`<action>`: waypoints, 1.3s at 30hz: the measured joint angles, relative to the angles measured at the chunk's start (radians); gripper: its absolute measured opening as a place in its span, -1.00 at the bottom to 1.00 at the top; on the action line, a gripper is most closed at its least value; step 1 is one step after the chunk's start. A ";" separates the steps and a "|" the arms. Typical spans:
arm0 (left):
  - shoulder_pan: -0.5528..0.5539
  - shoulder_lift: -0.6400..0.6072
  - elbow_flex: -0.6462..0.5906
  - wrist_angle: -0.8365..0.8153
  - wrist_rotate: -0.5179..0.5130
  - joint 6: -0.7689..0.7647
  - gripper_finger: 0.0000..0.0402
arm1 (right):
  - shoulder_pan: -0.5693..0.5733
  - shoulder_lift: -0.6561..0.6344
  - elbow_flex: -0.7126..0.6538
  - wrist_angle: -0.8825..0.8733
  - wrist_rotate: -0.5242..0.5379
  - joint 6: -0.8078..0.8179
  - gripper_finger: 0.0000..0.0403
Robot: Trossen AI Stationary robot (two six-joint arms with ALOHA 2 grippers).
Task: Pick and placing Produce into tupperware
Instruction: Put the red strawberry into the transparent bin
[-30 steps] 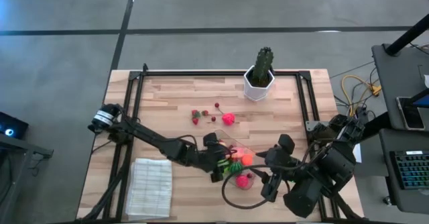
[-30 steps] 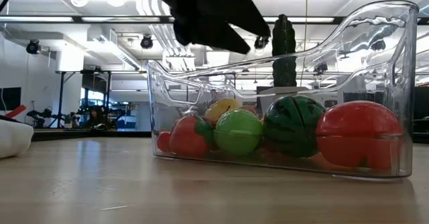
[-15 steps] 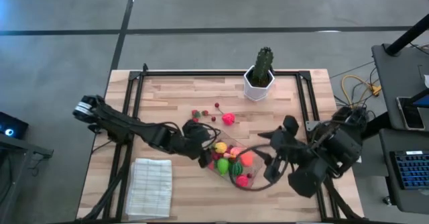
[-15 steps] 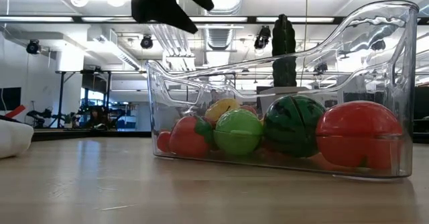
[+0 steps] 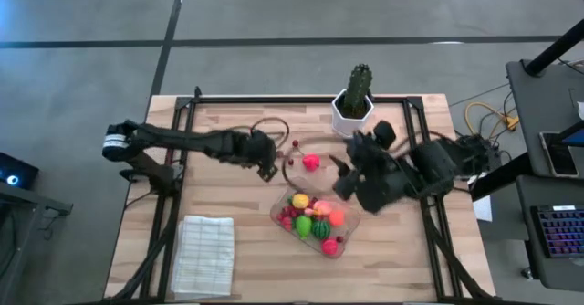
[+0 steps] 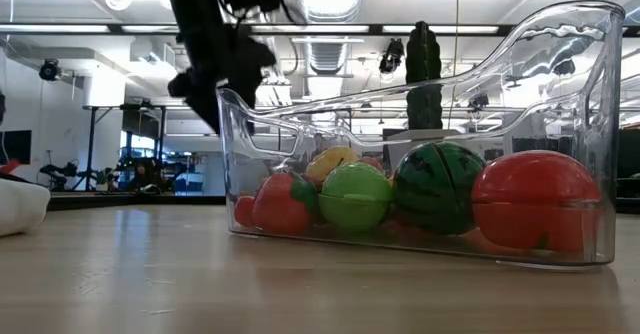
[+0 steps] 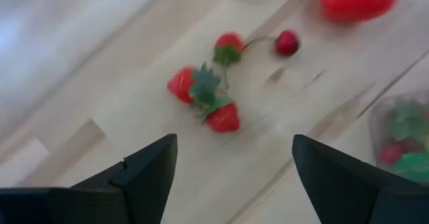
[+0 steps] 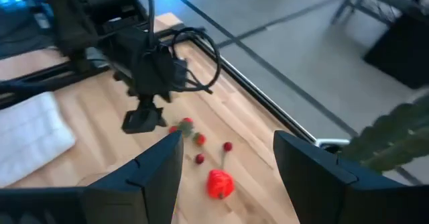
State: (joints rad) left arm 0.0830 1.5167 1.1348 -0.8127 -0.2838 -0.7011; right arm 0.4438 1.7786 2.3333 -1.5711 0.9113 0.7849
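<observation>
Currently your left gripper (image 5: 268, 165) hangs spread wide and empty over the loose strawberries (image 7: 204, 98) at mid-table. Just right of them lie cherries (image 5: 294, 146) and a pink fruit (image 5: 312, 163). Nearer the front, the tupperware (image 5: 276, 215) holds melon (image 6: 439, 188), green ball (image 6: 355, 197) and red pieces. Your right gripper (image 5: 339, 175) hovers beside the pink fruit, fingers apart, holding nothing.

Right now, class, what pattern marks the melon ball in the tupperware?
Dark green stripes on the melon ball, clearest in the low view.
</observation>
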 joint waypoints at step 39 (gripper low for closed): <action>0.138 0.179 -0.129 0.262 0.223 0.000 0.40 | -0.216 -0.036 -0.301 0.000 -0.353 0.183 0.11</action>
State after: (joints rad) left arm 0.2207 1.6961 1.0056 -0.5510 -0.0605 -0.7013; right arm 0.2274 1.7428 2.0327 -1.5711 0.5579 0.9681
